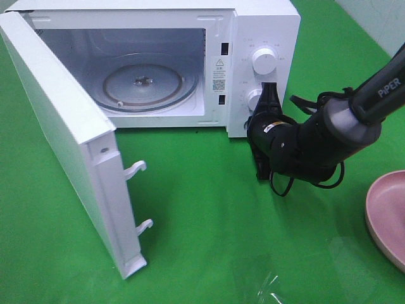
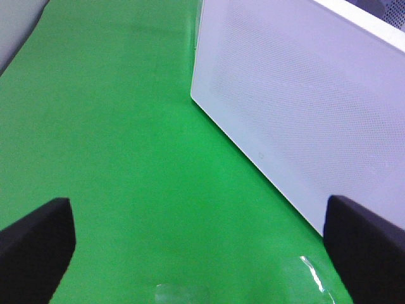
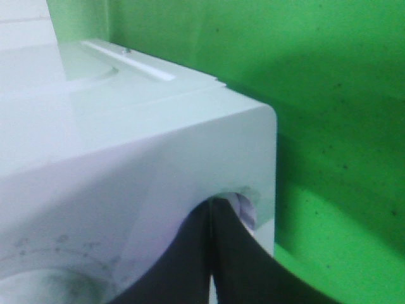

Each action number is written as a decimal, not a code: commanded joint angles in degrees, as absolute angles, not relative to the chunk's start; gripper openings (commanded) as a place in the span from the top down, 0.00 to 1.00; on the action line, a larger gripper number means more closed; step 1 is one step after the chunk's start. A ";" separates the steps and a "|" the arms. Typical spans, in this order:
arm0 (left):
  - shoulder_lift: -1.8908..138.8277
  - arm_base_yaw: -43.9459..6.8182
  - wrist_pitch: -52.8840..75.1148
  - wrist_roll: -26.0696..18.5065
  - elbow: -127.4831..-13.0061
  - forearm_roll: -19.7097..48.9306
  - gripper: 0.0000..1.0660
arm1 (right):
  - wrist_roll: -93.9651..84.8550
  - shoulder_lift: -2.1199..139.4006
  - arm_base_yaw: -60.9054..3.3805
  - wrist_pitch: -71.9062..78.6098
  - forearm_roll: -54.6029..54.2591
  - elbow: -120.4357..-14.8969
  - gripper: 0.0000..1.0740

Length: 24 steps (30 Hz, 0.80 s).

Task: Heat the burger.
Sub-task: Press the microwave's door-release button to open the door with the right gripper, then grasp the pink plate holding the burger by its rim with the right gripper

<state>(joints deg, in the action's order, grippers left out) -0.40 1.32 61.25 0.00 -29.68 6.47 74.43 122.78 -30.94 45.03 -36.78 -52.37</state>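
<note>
The burger is out of view. The white microwave [image 1: 253, 38] stands with its door [image 1: 69, 145] swung wide open, and only the bare glass turntable [image 1: 142, 83] shows inside. My right gripper [image 1: 269, 90] is shut with nothing in it, its tips against the control panel at the lower knob [image 1: 254, 100]. In the right wrist view the shut fingers [image 3: 218, 253] meet in front of that knob [image 3: 245, 204]. My left gripper [image 2: 202, 253] is open and empty, high over the green mat, facing the outer face of the door [image 2: 304, 107]. It does not show in the exterior high view.
A round pink plate [image 1: 389, 215] lies at the right edge, cut off by the frame. Green mat [image 1: 209, 209] covers the table. The upper knob [image 1: 264, 60] sits above my right gripper. The door's latch hooks [image 1: 136, 168] stick out toward the middle.
</note>
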 commanded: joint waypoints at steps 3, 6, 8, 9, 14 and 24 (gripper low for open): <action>-1.20 1.43 61.19 -0.34 -29.62 6.59 0.06 | 70.42 117.46 -29.91 44.63 -36.55 -48.19 1.00; -1.20 1.43 61.19 -0.34 -29.62 6.59 0.06 | 69.79 116.71 -29.91 43.89 -36.55 -47.38 1.00; -1.20 1.43 61.19 -0.34 -29.62 6.59 0.06 | 68.41 115.45 -29.91 41.48 -35.87 -46.12 1.00; -1.20 1.43 61.19 -0.34 -29.62 6.59 0.06 | 67.27 114.31 -29.91 38.73 -34.38 -44.75 1.00; -1.20 1.43 61.19 -0.34 -29.62 6.59 0.06 | 65.72 111.84 -29.91 35.07 -33.06 -42.00 1.00; -1.20 1.43 61.19 -0.34 -29.62 6.59 0.06 | 45.89 103.48 -29.91 22.75 -28.93 -38.73 1.00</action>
<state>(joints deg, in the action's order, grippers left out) -0.40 1.32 61.25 0.00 -29.68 6.47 48.70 104.22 -30.08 24.24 -30.08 -38.90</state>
